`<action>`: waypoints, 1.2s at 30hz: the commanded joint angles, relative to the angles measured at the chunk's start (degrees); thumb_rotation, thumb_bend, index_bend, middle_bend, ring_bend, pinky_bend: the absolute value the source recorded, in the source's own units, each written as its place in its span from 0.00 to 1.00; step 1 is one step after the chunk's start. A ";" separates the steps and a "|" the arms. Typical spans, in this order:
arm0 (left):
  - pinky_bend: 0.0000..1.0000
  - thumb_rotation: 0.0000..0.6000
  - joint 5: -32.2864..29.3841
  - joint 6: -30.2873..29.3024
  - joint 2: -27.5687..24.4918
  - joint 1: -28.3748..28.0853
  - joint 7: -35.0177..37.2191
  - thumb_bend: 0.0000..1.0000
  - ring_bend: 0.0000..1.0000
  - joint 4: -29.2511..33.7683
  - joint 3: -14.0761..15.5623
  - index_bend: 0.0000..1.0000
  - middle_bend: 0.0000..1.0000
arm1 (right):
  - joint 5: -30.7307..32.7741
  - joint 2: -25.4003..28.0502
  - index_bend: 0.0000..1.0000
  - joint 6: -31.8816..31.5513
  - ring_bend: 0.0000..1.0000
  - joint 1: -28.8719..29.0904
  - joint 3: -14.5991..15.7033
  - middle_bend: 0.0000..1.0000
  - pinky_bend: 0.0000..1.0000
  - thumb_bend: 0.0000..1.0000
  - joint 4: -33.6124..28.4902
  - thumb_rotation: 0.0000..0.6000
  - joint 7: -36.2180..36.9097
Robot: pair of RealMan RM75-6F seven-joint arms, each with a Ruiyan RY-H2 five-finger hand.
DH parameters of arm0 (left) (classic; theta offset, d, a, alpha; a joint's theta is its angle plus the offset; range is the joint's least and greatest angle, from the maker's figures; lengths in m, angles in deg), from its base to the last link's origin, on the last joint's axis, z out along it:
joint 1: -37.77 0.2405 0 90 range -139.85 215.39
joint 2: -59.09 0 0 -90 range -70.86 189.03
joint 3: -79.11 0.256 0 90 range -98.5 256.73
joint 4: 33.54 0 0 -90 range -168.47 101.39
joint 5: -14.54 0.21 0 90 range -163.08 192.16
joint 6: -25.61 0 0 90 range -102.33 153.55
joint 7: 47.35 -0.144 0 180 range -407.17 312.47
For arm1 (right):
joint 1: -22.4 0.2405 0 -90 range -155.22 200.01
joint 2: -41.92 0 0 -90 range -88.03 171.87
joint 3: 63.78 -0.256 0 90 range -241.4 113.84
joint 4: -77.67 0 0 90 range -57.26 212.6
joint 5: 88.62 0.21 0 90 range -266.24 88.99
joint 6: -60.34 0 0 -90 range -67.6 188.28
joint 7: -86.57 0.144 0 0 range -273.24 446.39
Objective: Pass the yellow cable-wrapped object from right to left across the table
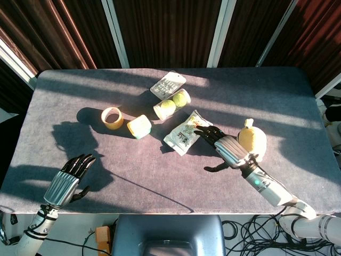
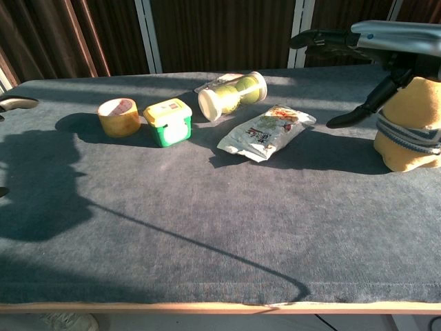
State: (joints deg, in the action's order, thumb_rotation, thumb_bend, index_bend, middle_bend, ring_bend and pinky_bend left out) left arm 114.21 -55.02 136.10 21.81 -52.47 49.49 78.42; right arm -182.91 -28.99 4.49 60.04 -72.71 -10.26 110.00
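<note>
The yellow object (image 1: 252,138) sits on the right side of the table (image 1: 160,176), with grey cable (image 2: 406,134) wound around it. The right hand (image 1: 226,146) is just beside it, on its left, with fingers spread out flat and holding nothing. Its fingertips (image 1: 205,130) reach over the edge of a snack bag (image 1: 184,133). From the chest view the right hand (image 2: 386,38) hangs above the yellow object (image 2: 413,124), and I cannot tell if they touch. The left hand (image 1: 69,178) is far away at the near left corner of the table, fingers apart and empty. In the middle of the table are a tape roll (image 1: 112,118), a small green and yellow box (image 1: 139,127), a clear tube of tennis balls (image 1: 173,104) lying on its side, and a flat white pack (image 1: 168,84) behind it.
</note>
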 commanded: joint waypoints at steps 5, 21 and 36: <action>0.20 1.00 -0.70 0.28 -0.12 -0.23 -0.43 0.26 0.08 0.42 0.36 0.00 0.06 | 1.96 0.08 0.00 1.20 0.00 1.58 0.55 0.00 0.00 0.00 -0.49 1.00 -1.35; 0.20 1.00 -3.95 -1.54 -4.23 1.90 0.42 0.26 0.08 -0.22 1.21 0.00 0.07 | 4.51 0.94 0.00 -5.37 0.00 -1.75 1.95 0.00 0.00 0.00 -4.15 1.00 -11.86; 0.21 1.00 -11.09 -8.01 -9.32 9.00 6.28 0.26 0.08 0.88 0.25 0.00 0.09 | 12.50 3.90 0.00 -15.77 0.00 -13.96 5.18 0.00 0.00 0.00 -7.02 1.00 -20.83</action>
State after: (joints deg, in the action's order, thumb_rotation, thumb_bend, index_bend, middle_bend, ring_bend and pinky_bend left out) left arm 103.32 -62.33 127.33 30.25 -46.81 49.94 78.67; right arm -170.57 -25.23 -9.66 47.66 -68.36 -17.86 88.85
